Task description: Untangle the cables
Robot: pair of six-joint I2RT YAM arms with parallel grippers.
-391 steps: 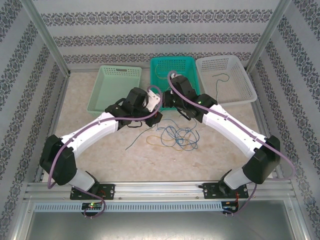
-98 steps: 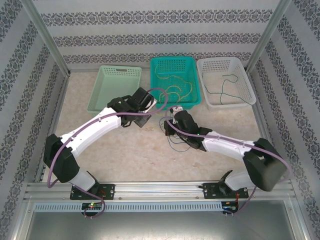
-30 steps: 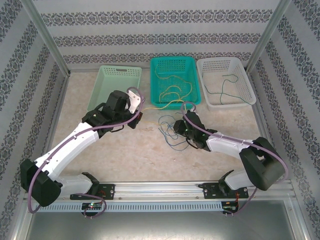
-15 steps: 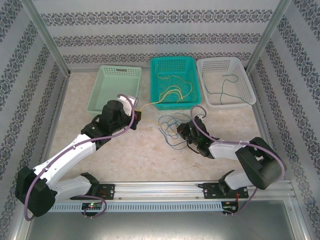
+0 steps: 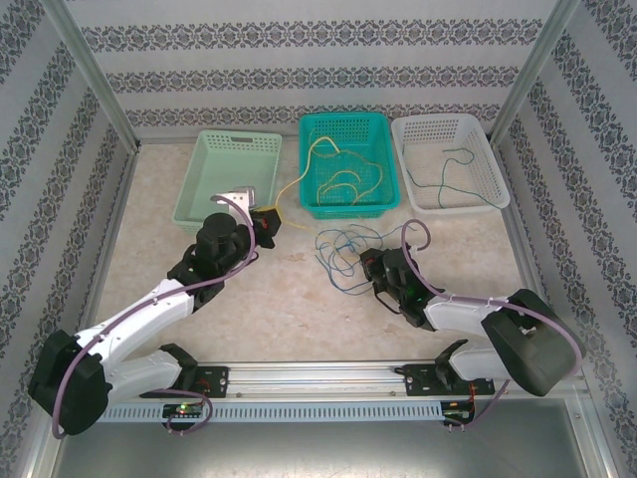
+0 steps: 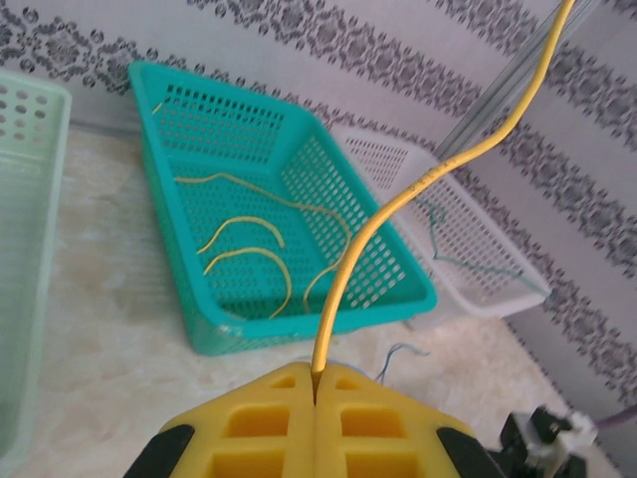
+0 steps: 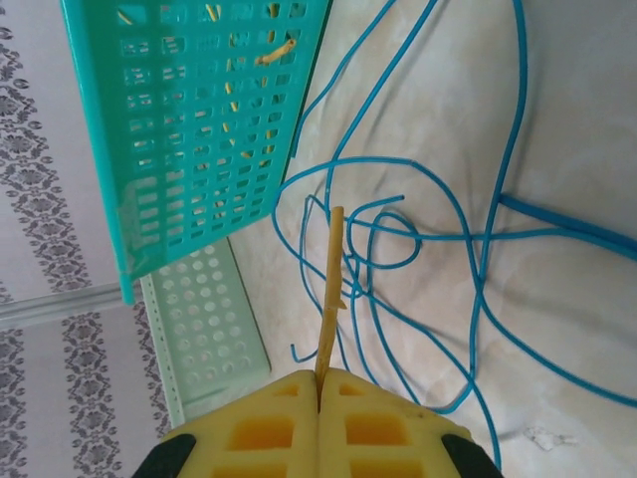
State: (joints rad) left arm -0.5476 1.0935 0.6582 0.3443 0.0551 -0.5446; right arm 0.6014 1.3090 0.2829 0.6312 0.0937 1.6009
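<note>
My left gripper (image 5: 268, 221) (image 6: 316, 382) is shut on a yellow cable (image 5: 292, 189) (image 6: 396, 211), held above the table left of the teal basket (image 5: 343, 120) (image 6: 299, 325). The cable arcs up from the jaws and over into that basket, where more yellow cables (image 6: 244, 257) lie. A tangle of blue cables (image 5: 342, 250) (image 7: 476, 249) lies on the table in front of the teal basket. My right gripper (image 5: 367, 262) (image 7: 318, 382) is at the tangle's right edge, shut on a short yellowish cable end (image 7: 329, 291) that sticks out over the blue loops.
A mint basket (image 5: 239, 138) (image 7: 204, 329) stands at the back left. A white basket (image 5: 439, 120) (image 6: 468, 269) at the back right holds a dark green cable (image 5: 453, 165). Patterned walls and metal posts close in the table.
The left arm moved left and rose a little while the yellow cable lifted off the table and now hangs from the teal basket. My right gripper slid right and nearer and closed fully.
</note>
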